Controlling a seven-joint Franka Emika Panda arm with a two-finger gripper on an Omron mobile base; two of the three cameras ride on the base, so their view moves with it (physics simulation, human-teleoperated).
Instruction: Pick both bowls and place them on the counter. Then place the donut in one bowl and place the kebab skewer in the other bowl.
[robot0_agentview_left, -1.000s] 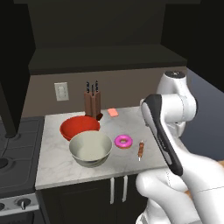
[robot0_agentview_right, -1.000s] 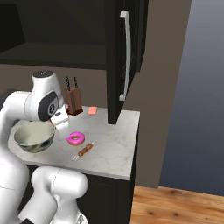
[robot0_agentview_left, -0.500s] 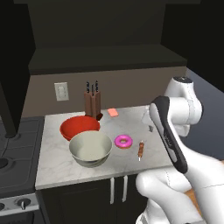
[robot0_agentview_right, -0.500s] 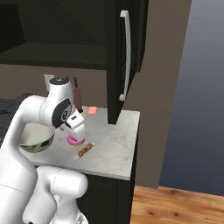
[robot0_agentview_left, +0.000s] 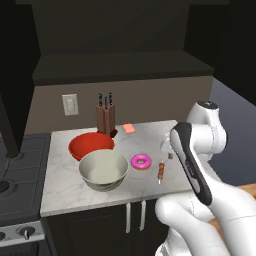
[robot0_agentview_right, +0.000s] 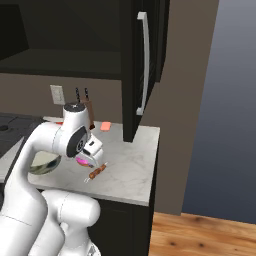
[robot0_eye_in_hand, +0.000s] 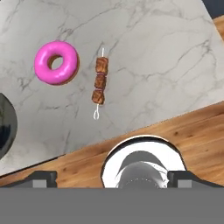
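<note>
The glossy red bowl (robot0_agentview_left: 91, 146) and the cream-grey bowl (robot0_agentview_left: 103, 170) stand side by side on the marble counter (robot0_agentview_left: 65, 192), both empty. To their right lie the pink donut (robot0_agentview_left: 141, 161) and the kebab skewer (robot0_agentview_left: 161, 171). The hand view looks straight down on the donut (robot0_eye_in_hand: 57, 62) and the skewer (robot0_eye_in_hand: 99, 81), next to each other on the counter (robot0_eye_in_hand: 153, 48). My gripper (robot0_eye_in_hand: 113, 178) hovers above them, open and holding nothing. From the right base view, the hand (robot0_agentview_right: 92, 151) partly covers the donut (robot0_agentview_right: 81, 161); the skewer (robot0_agentview_right: 97, 172) lies just in front of it.
A knife block (robot0_agentview_left: 105, 117) and a small orange object (robot0_agentview_left: 129, 128) sit at the back of the counter below a wall outlet (robot0_agentview_left: 70, 104). The dark stove (robot0_agentview_left: 15, 175) adjoins the counter's left end. An open dark cabinet (robot0_agentview_right: 145, 65) door hangs above its right end, with wood floor (robot0_eye_in_hand: 192, 127) past the edge.
The arm has shifted a little, bringing the hand closer over the donut and skewer. The gripper stays open; bowls, donut and skewer have not moved.
</note>
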